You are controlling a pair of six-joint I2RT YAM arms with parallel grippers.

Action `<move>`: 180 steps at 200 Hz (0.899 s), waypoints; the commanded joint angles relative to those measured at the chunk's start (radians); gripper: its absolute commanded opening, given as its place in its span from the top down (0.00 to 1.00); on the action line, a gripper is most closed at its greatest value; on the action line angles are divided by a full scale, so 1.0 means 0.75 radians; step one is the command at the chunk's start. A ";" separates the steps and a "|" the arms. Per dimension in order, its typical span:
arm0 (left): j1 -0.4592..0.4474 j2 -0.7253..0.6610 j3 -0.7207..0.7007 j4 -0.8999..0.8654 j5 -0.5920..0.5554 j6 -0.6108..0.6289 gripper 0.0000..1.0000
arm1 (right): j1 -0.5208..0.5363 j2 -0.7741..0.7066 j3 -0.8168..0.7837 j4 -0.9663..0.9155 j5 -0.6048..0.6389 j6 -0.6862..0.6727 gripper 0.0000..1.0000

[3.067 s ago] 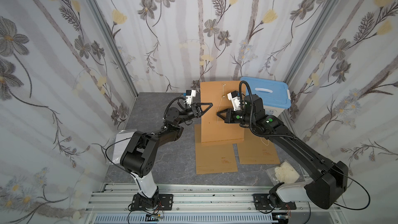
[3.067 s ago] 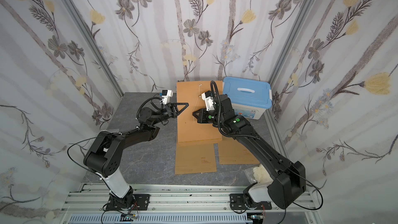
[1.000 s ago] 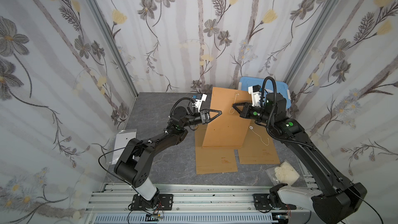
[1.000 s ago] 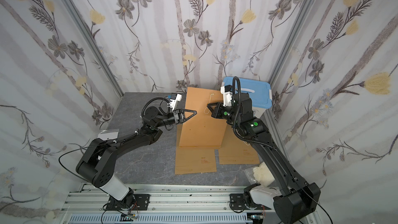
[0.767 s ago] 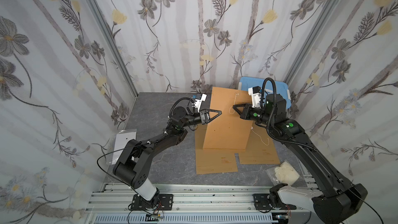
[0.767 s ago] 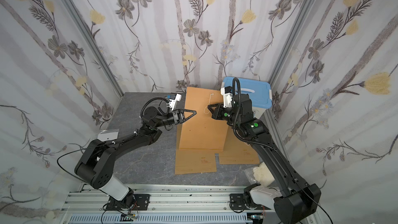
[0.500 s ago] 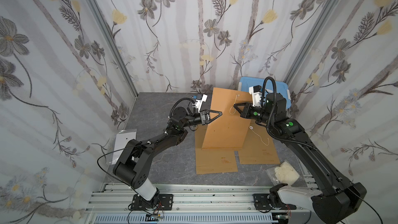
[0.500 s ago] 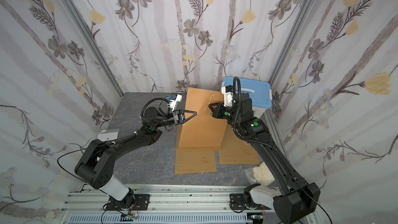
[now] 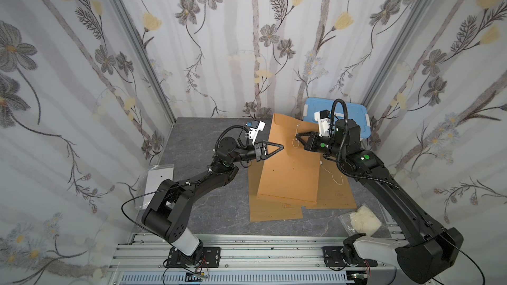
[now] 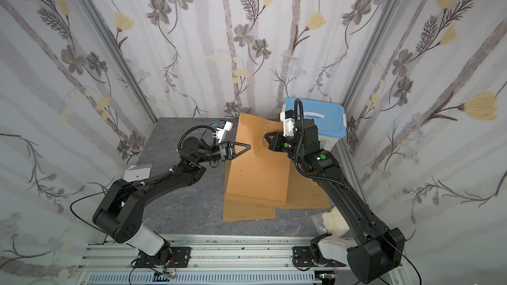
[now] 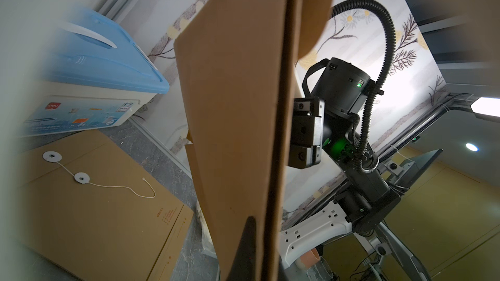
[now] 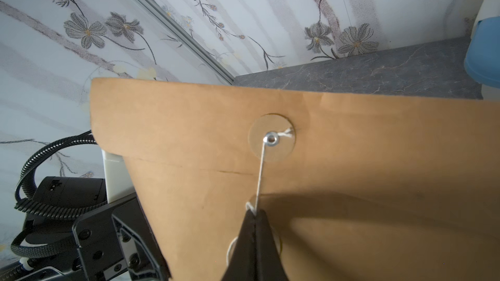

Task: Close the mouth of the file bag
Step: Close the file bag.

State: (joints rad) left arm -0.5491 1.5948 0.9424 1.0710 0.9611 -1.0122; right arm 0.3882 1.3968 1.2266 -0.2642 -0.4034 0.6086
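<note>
The brown file bag stands tilted off the table, its lower edge resting on other bags. My left gripper is shut on the bag's left edge; in the left wrist view its dark fingertip presses the bag's face. My right gripper is shut on the white string. This runs taut from the round button on the flap. The flap lies folded over the bag's front.
Two more file bags lie flat under the raised one. A blue-lidded box stands at the back right, close behind my right wrist. A plastic bag of white stuff lies front right, a white packet at the left.
Since three seconds ago both grippers have moved right and apart, and the bag's top now leans right. Over the last second the arms have barely shifted, but the bag's lower edge has swung toward the front.
</note>
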 commanded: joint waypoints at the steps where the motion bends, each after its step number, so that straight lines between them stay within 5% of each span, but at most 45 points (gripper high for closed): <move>1: -0.004 0.007 0.013 0.085 0.011 0.015 1.00 | 0.021 0.014 -0.002 0.070 -0.027 0.022 1.00; 116: 0.005 -0.018 0.021 0.009 -0.098 0.065 1.00 | 0.005 -0.144 -0.246 0.161 0.026 0.083 1.00; 180: 0.019 0.075 0.026 0.297 -0.069 -0.156 1.00 | -0.079 -0.216 -0.318 0.175 0.020 0.093 1.00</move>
State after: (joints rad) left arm -0.5392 1.6299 0.9535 1.1309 0.8948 -1.0393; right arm 0.3450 1.2453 0.9916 -0.1822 -0.3901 0.6655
